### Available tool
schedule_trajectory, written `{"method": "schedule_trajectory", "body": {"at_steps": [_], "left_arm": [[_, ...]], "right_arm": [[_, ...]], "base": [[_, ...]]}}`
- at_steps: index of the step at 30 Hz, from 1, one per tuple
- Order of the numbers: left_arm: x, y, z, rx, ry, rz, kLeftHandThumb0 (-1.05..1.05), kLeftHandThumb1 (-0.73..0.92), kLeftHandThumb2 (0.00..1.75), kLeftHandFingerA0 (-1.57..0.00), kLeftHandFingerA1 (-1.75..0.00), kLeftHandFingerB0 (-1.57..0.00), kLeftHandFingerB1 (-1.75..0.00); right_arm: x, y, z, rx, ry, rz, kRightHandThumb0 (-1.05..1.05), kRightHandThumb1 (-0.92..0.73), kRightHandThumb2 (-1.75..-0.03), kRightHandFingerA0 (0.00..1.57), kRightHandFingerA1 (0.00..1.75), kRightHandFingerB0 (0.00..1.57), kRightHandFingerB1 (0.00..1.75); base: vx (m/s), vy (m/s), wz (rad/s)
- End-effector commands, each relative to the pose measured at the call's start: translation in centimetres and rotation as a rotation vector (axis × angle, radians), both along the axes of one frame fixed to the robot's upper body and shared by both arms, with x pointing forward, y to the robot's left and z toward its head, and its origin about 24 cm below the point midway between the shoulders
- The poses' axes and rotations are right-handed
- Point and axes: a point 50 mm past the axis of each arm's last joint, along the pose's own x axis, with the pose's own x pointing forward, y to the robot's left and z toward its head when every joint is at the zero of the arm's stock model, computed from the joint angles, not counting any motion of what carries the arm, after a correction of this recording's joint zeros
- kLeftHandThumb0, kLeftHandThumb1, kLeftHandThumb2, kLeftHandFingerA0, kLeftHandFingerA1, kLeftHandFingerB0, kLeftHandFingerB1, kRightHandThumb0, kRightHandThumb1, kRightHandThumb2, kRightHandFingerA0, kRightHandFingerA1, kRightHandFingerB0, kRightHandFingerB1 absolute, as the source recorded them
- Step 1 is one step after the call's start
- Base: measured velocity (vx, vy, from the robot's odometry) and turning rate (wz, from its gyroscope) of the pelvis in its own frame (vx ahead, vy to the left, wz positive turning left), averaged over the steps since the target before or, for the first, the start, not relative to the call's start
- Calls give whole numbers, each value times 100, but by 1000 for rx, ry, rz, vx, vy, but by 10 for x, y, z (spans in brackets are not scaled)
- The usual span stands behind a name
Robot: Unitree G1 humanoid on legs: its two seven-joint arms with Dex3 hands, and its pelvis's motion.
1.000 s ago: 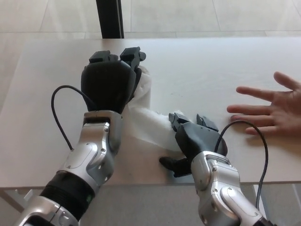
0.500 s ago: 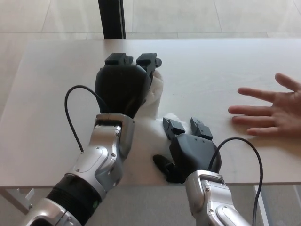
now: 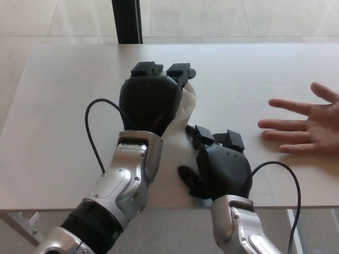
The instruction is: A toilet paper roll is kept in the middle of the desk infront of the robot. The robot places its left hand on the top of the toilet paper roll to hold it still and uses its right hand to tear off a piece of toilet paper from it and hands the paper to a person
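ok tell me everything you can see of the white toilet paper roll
Only a sliver of the white toilet paper roll shows: soft, slightly crumpled paper in the middle of the pale desk. The black left hand lies over its top, covering most of it. The black right hand sits just in front, hiding any loose paper.

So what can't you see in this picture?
All in the head view:
- Roll: mostly hidden under the left robot hand.
- Loose paper: covered by the right robot hand, so a grip or tear can't be told.
- Person's hand: cut off by the right edge.
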Motion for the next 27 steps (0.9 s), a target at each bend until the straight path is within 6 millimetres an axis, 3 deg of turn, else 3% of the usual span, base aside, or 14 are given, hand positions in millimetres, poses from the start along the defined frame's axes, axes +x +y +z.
{"method": "schedule_trajectory", "body": {"at_steps": [1,3,4,5,7,9,10,12,13,14,19,23,24,27], "left_arm": [[-9,4,-27,21,156,-2,-11,62,65,-51,-48,-54,-52],[-8,5,-26,26,157,2,-11,62,65,-51,-48,-54,-52],[-8,7,-25,25,155,6,-11,62,68,-51,-47,-55,-51],[-6,11,-24,23,156,23,-15,64,65,-48,-49,-54,-54],[-2,17,-22,14,171,41,-16,67,70,-44,-49,-52,-56],[-2,17,-22,14,172,42,-16,67,70,-44,-49,-52,-56],[-1,19,-21,1,153,51,-15,65,71,-44,-48,-56,-58],[0,24,-21,7,144,69,-14,64,73,-43,-48,-54,-60],[1,26,-23,12,151,79,-16,65,73,-44,-48,-54,-59],[0,29,-25,18,159,89,-17,65,73,-47,-49,-55,-59],[-2,32,-29,29,169,94,-19,65,67,-50,-49,-55,-57],[-4,31,-31,21,183,97,-16,63,66,-50,-49,-55,-55],[-4,31,-32,16,180,96,-16,63,65,-49,-48,-56,-56],[-4,30,-32,18,179,97,-18,64,66,-48,-49,-56,-56]], "right_arm": [[-13,-4,-20,92,105,-12,-46,-76,-65,75,138,35,45],[-13,-4,-19,103,87,-9,-46,-76,-65,75,138,35,45],[-12,-4,-19,118,94,-13,-53,-65,-104,95,124,33,58],[-15,-8,-20,96,18,32,-39,-80,-70,82,162,41,49],[-15,-12,-19,73,-7,43,-35,-78,-69,88,162,55,87],[-15,-13,-20,75,-12,44,-35,-78,-69,88,162,55,87],[-15,-15,-19,82,-16,35,-29,-76,-72,92,153,73,83],[-14,-17,-17,98,-30,24,-26,-75,-79,91,173,79,114],[-15,-20,-16,107,-40,22,-23,-70,-95,95,175,80,148],[-15,-23,-15,141,-54,22,-22,-66,-102,96,175,81,157],[-15,-27,-14,170,-72,10,-21,-62,-109,96,175,83,147],[-15,-31,-10,189,-84,10,-21,-69,-95,91,175,79,152],[-15,-32,-9,197,-86,8,-29,-77,-80,91,171,79,147],[-15,-32,-8,229,-83,-1,-32,-80,-74,92,168,80,132]], "base": [[0,0,0],[0,0,0],[0,0,0],[0,0,0],[0,0,0],[0,0,0],[0,0,0],[0,0,0],[0,0,0],[0,0,0],[0,0,0],[0,0,0],[0,0,0],[0,0,0]]}}
